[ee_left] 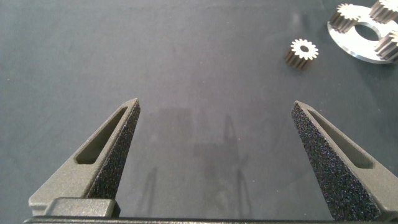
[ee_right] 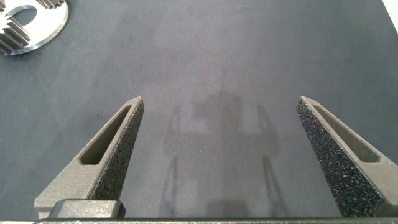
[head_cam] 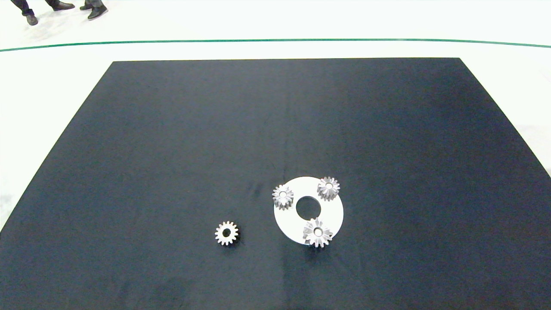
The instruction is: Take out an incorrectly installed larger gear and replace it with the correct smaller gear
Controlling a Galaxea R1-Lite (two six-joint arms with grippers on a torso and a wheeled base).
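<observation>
Left pincer (ee_left: 216,109) and right pincer (ee_right: 221,106) both gape wide apart, holding nothing, above bare black mat (head_cam: 215,129).

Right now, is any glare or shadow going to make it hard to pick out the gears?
Head view: the white disc is bright, and the larger gear sits on it, yet the smaller gear stands out against the dark mat. Left wrist view: faint shadows of the open left gripper on the mat. Right wrist view: same under the open right gripper.
</observation>
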